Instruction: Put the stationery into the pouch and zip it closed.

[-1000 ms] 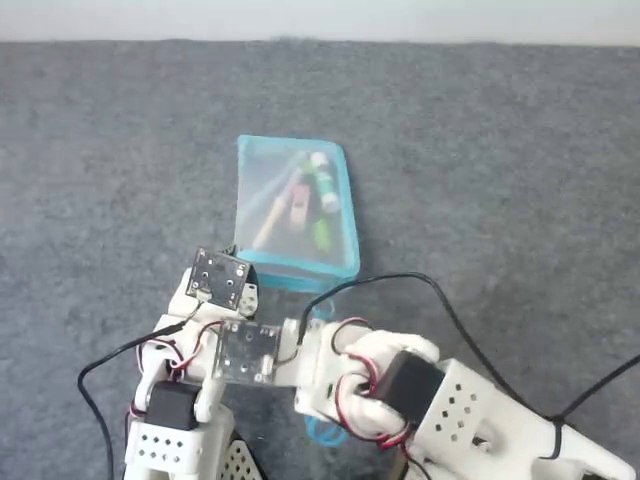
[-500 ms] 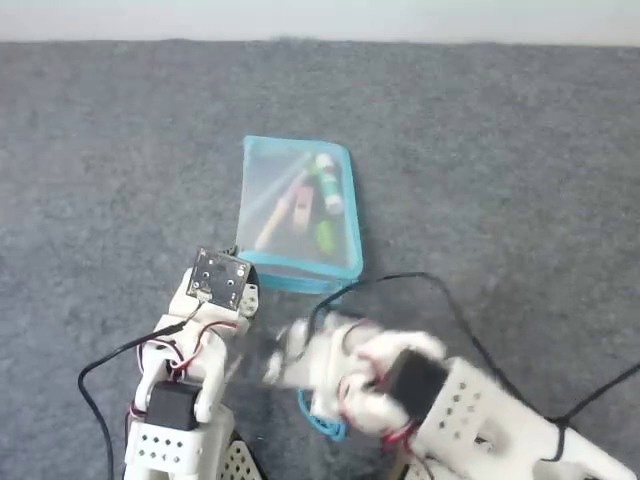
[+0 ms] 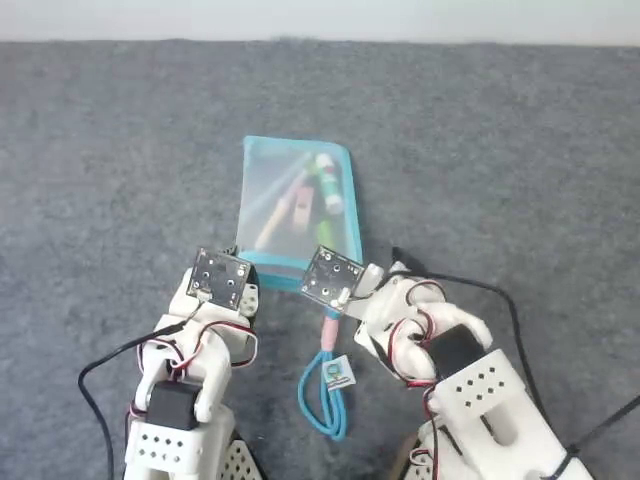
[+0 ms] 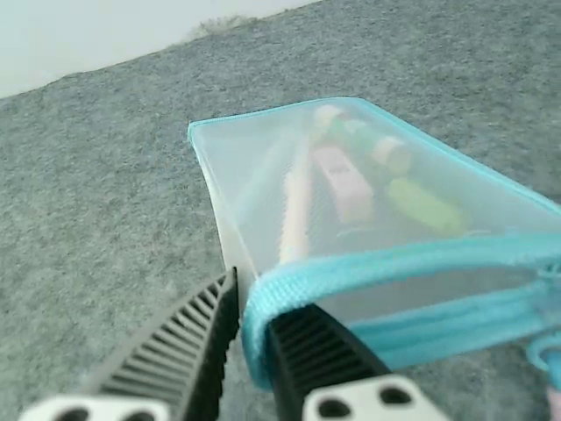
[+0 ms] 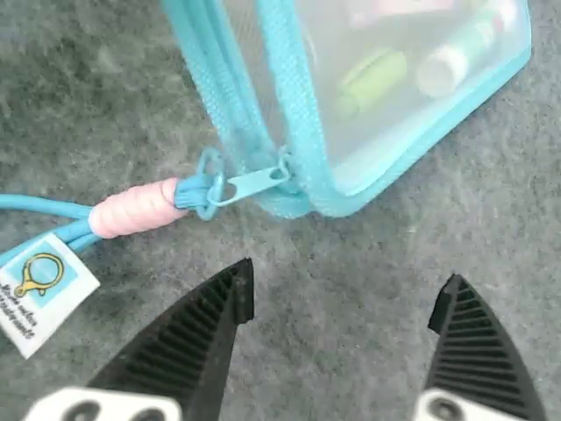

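Note:
A clear pouch (image 3: 298,210) with teal trim lies flat on the grey carpet; its zipper looks drawn shut, with the pull (image 5: 254,182) at the near right corner. Inside it are green markers (image 3: 325,185), a pink piece (image 3: 298,205) and a pencil (image 3: 272,222). My left gripper (image 4: 254,329) is shut on the teal edge (image 4: 289,294) at the pouch's near left corner. My right gripper (image 5: 337,298) hangs open just short of the zipper pull, touching nothing. A pink bead (image 5: 136,209) and teal cord (image 3: 322,400) trail from the pull.
The cord loop and its white tag (image 3: 338,372) lie on the carpet between the two arms. A black cable (image 3: 500,310) runs over the right arm. Bare grey carpet (image 3: 520,150) surrounds the pouch, up to a pale wall (image 3: 320,18) at the back.
The right arm has swung from across the left arm to the pouch's near right corner, uncovering the cord. The pouch slid slightly right. The left arm stayed put.

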Controlling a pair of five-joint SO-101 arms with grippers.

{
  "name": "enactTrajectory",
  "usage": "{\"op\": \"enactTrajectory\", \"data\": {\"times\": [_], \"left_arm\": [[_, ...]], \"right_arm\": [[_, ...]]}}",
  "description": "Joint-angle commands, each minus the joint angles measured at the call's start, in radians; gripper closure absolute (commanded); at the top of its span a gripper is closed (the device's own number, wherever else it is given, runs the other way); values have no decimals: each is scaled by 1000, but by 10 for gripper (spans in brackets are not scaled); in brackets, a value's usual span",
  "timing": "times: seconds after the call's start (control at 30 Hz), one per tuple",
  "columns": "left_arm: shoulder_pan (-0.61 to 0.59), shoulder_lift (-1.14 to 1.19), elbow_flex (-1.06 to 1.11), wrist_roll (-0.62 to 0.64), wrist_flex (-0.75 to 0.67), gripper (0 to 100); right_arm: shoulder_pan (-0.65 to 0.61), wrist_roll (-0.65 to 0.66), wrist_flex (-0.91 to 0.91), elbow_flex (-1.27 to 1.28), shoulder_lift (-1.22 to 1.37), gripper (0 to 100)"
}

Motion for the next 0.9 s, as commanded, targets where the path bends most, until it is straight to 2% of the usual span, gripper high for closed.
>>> {"op": "enactTrajectory", "data": {"times": [0.0,0.17,0.33,0.87], "left_arm": [[-3,-9,-7,-6,-3,989],[-3,-9,-7,-6,-3,989],[0,-9,-7,-6,-3,988],[3,-8,-7,-6,-3,988]], "right_arm": [[-4,2,-99,55,-31,682],[-33,15,-209,144,-38,615],[19,21,-263,149,-39,612],[7,133,-292,140,-28,613]]}}
